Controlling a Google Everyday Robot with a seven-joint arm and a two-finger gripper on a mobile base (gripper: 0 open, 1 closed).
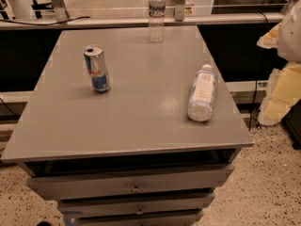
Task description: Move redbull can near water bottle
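The redbull can (96, 68), silver and blue with a red mark and a silver top, stands upright on the left part of the grey tabletop (136, 121). The water bottle (156, 14), slim and clear with a white cap and a dark label band, stands upright at the middle of the table's far edge. The can is well apart from it, nearer the front and to the left. My gripper shows at the right edge of this view.
A wider clear bottle with a pale white-blue label (202, 93) lies on its side near the table's right edge. My gripper's white and pale yellow shape (284, 74) fills the right edge. Drawers (136, 187) are below the tabletop. A rail (94, 21) runs behind the table.
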